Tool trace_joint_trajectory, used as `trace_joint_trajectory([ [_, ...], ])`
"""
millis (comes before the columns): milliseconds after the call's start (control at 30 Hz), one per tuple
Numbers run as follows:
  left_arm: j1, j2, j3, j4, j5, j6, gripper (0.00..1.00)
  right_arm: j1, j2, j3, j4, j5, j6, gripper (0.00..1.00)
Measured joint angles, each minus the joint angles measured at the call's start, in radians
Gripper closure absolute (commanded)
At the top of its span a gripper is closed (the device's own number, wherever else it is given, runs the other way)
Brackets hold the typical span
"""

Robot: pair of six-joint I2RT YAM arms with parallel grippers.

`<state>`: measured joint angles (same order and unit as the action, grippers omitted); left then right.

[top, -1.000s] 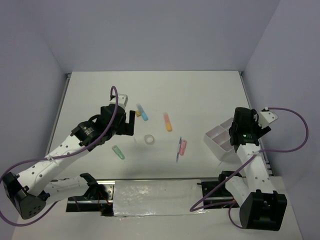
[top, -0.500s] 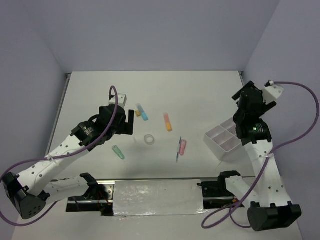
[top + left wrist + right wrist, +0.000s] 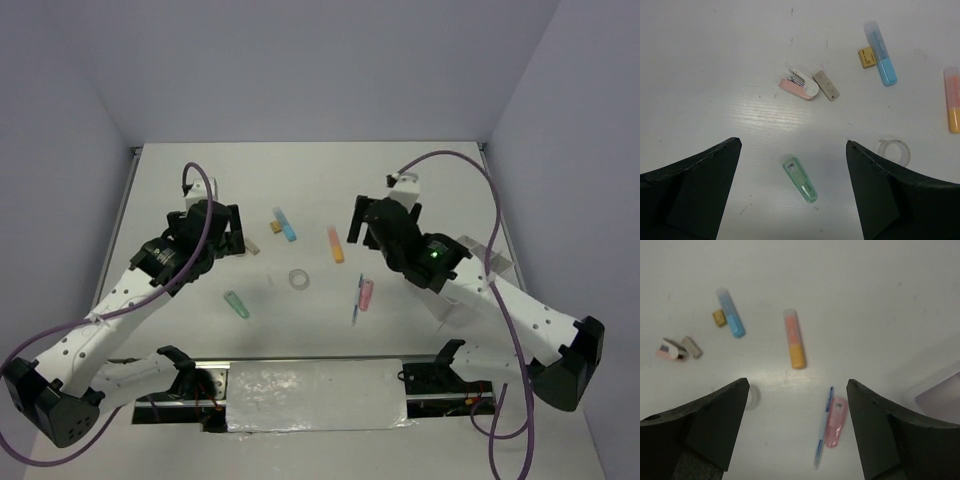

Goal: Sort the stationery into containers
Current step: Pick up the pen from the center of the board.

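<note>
Top view: the left gripper (image 3: 230, 235) and the right gripper (image 3: 358, 225) are recorded above the table (image 3: 400, 170). The blue marker (image 3: 286, 224), orange marker (image 3: 336, 245) and tape ring (image 3: 298, 279) lie between them. The white tray (image 3: 455, 306) is largely hidden under the right arm, behind its gripper. Left wrist view: the jaws are spread wide and nothing is held. The green marker (image 3: 800, 179) is found low in the gap between the fingers. A small pink stapler (image 3: 799, 84) with a grey-tan eraser (image 3: 826, 85) just beside it is placed ahead of the gap. A yellow eraser (image 3: 867, 57) is set against the blue marker, ahead and to the right. The tape ring is seen just beside the right finger. Right wrist view: the jaws are likewise spread wide and empty. The orange marker is placed ahead of the gap. The pink marker (image 3: 835, 422) and a thin blue pen (image 3: 822, 427) are laid side by side within the gap, nearer the right finger. The tape ring is partly covered by the left finger. A corner of the tray is shown beyond the right finger.
</note>
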<state>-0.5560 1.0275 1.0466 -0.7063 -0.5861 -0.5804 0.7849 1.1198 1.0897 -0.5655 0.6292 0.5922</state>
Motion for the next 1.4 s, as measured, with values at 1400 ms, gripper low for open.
trace_joint_trajectory([
  [1400,0.010,0.053,0.000,0.018,0.140,0.030,0.01,0.136,0.389,-0.278,0.058,-0.163,0.351,0.46],
])
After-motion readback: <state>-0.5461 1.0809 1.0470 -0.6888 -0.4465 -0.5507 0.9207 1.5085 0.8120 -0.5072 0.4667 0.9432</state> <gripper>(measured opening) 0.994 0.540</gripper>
